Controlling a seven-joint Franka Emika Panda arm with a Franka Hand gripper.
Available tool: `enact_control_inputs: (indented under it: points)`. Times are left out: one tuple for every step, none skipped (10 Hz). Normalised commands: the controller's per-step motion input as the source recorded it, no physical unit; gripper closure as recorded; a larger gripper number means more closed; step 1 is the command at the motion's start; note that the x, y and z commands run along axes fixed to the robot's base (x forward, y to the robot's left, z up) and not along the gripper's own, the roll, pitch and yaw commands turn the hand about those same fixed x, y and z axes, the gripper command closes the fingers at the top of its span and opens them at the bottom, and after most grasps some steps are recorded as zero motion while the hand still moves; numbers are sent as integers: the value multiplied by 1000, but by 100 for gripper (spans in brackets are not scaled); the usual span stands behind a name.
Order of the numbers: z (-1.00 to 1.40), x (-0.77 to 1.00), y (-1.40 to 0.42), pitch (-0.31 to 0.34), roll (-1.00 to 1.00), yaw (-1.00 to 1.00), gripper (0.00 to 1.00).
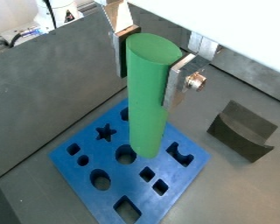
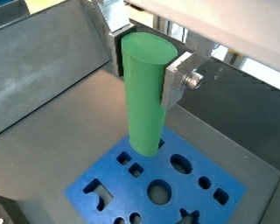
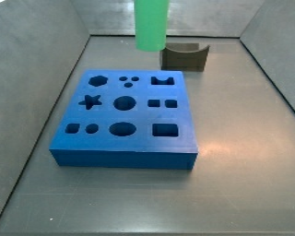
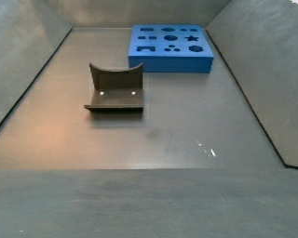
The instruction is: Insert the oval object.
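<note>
My gripper (image 1: 149, 68) is shut on the oval object (image 1: 146, 114), a long bright green peg, gripped near its upper end and hanging upright. Both wrist views show this; the gripper (image 2: 146, 68) and peg (image 2: 145, 105) appear the same way in each. The peg's lower end hangs in the air above the blue block (image 1: 178, 178) with several shaped holes. In a side view the peg (image 3: 151, 23) hangs high over the block's (image 3: 125, 157) far edge, and the gripper is out of frame. A side view shows the block (image 4: 170, 63) without peg or gripper.
The dark fixture (image 3: 187, 57) stands on the floor beside the block, apart from it; it also shows in a wrist view (image 1: 241, 131) and a side view (image 4: 115, 93). Grey walls (image 3: 40, 92) enclose the floor on all sides.
</note>
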Motion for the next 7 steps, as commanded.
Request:
enact_control_inputs:
  points:
    - [-371, -403, -66, -10, 63, 51, 100]
    - [-706, -500, -254, 0, 77, 171, 100]
    - [-900, -583, -323, 0, 100, 183, 100]
    - [-1000, -414, -383, 43, -33, 206, 100]
    - [-891, -74, -389, 50, -67, 83, 100]
    - [-740, 0, -366, 0, -43, -77, 100]
    - [-580, 223, -434, 54, 0, -391, 100]
